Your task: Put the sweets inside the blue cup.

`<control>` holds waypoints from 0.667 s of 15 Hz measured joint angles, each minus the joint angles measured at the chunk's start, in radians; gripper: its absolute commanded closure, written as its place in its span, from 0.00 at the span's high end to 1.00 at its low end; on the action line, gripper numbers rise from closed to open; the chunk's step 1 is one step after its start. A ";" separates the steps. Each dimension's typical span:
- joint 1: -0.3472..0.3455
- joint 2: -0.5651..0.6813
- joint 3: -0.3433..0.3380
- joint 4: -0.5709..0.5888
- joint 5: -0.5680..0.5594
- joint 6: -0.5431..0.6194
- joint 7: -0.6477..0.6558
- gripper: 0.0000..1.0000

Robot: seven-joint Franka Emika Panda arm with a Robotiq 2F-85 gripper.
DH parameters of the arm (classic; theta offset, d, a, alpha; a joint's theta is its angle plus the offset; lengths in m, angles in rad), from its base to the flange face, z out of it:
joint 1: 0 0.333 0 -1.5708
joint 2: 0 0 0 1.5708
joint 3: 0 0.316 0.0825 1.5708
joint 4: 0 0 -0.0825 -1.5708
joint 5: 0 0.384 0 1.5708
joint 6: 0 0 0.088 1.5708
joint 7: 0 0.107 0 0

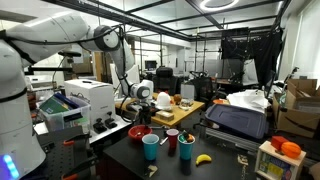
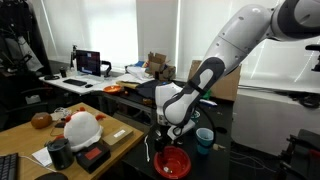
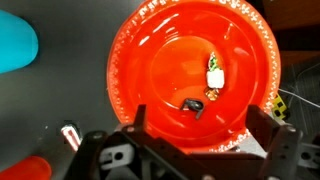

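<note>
Robot arm [image 1: 60,35]: it enters from the frame side, so its base is cut off in both exterior views. Dark bench [image 1: 235,165]: its edges run out of frame or under clutter and cannot be traced in full. Red bowl [image 3: 125,70]: it stands on the bench directly below the pincer [image 3: 205,112]; in the wrist view its near rim is covered by the pincer body and its far rim is cropped by the frame. Pincer: jaws stand wide apart, holding nothing, with the fingers spanning the near part of the bowl and clear of its contents. Blue cup [image 1: 151,148]: upright on the bench just beside the red bowl, on the side toward the bench edge nearest that camera. In the wrist view only a cropped portion of it [image 3: 12,45] shows at the upper left, and part of its inside is visible in both exterior views. Red cup [image 1: 172,140] and second blue cup [image 1: 186,150]: these stand close together beside the blue cup. Sweets [image 3: 215,75]: they lie in the bowl, one pale wrapped piece and two darker ones near it. Any wrapper print is too small to read. A small red and white item [image 3: 70,133] on the bench is too blurred to identify.
</note>
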 measured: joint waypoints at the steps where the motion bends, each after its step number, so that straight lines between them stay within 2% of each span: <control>1: 0.002 0.009 0.000 0.009 0.009 0.000 0.003 1.00; 10: 0.003 0.047 0.013 0.029 0.053 -0.002 0.000 1.00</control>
